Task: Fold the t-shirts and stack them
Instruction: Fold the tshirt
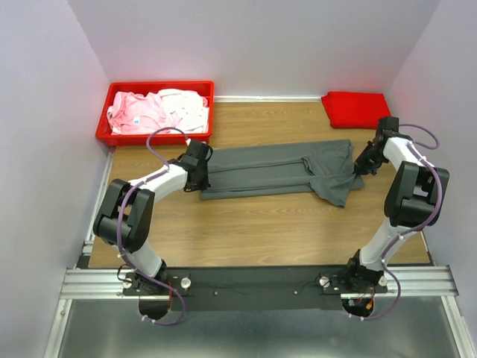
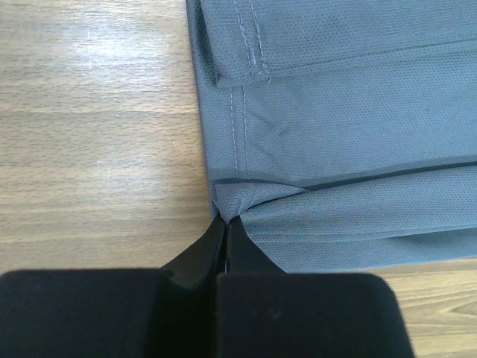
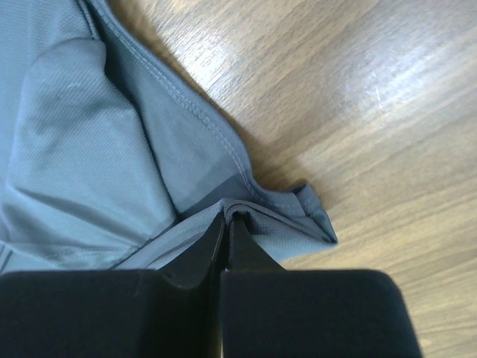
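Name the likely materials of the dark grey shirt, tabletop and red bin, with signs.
Dark grey cloth t-shirt: matte fine-mesh knit, possibly synthetic; dotted weave, stitched hems. Wood-grain tabletop: likely laminate; glossy glare. Rigid red bin: probably plastic; smooth, straight rim.

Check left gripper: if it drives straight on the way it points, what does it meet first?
The grey shirt: the left gripper is shut on its edge, with folded cloth straight ahead. Beyond that, the line's height is unclear, so what it meets next can't be told.
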Robot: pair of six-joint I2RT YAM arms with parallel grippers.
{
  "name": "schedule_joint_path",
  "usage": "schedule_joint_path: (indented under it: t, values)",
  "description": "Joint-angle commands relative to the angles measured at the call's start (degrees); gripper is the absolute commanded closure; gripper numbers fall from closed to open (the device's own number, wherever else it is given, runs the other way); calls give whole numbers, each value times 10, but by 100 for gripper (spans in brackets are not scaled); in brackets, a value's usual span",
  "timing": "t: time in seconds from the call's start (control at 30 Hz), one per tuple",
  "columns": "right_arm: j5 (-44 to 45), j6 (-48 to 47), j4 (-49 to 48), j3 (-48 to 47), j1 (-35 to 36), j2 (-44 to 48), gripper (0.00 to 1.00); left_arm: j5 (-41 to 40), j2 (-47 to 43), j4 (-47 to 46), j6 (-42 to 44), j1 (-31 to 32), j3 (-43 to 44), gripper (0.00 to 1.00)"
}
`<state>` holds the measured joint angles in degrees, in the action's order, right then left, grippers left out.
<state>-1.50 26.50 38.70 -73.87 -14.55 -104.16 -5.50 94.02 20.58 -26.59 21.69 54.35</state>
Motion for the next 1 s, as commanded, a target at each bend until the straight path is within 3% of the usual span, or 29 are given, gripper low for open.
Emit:
schedule_joint_path:
  t: [0.0, 0.07, 0.13, 0.23, 0.43, 0.53, 0.7, 0.97]
  values:
    - [4, -3, -25, -15, 6, -23, 92, -15, 15, -13, 1, -6, -12, 100]
    - [5, -6, -28, -16, 9, -30, 85, -9, 19, -14, 2, -6, -9, 93]
    - [7, -12, -28, -17, 12, -30, 79, -7, 14, -14, 4, -6, -10, 77]
    - [31, -21, -28, -15, 25, -5, 59, -16, -6, -12, 4, -6, -9, 60]
    - [51, -29, -17, 20, 35, 98, 41, -22, -78, 9, 5, -6, -3, 28]
    - [47, -34, -7, 51, 36, 148, 34, -29, -130, 16, 2, -6, -9, 26]
    - [-8, -15, 14, 122, 55, 210, 33, -65, -249, -7, 9, -6, -45, 25]
    - [4, 23, 2, 232, 94, 208, 34, -120, -402, -84, 41, -7, -131, 25]
